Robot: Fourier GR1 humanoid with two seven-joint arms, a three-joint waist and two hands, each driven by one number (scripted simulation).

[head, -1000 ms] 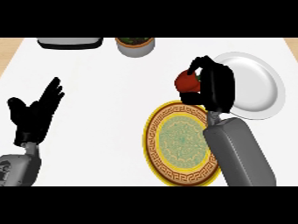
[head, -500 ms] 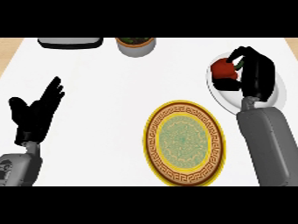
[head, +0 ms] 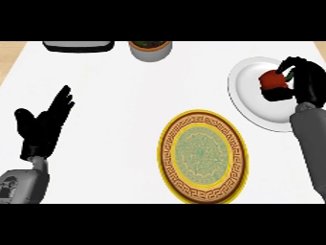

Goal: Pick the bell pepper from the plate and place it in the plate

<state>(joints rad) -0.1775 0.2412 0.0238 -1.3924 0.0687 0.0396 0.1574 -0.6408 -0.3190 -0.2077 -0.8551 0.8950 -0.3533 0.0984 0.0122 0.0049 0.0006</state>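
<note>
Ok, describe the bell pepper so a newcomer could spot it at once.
Start at the white counter and go to the plain white plate at its right side, beside the ornate gold-rimmed plate. Over it, the right robot hand curls round the bell pepper: the only red thing there, with a green stem.

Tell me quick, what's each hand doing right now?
Left hand: open, holding nothing.
Right hand: shut on the bell pepper, over the white plate.
</note>
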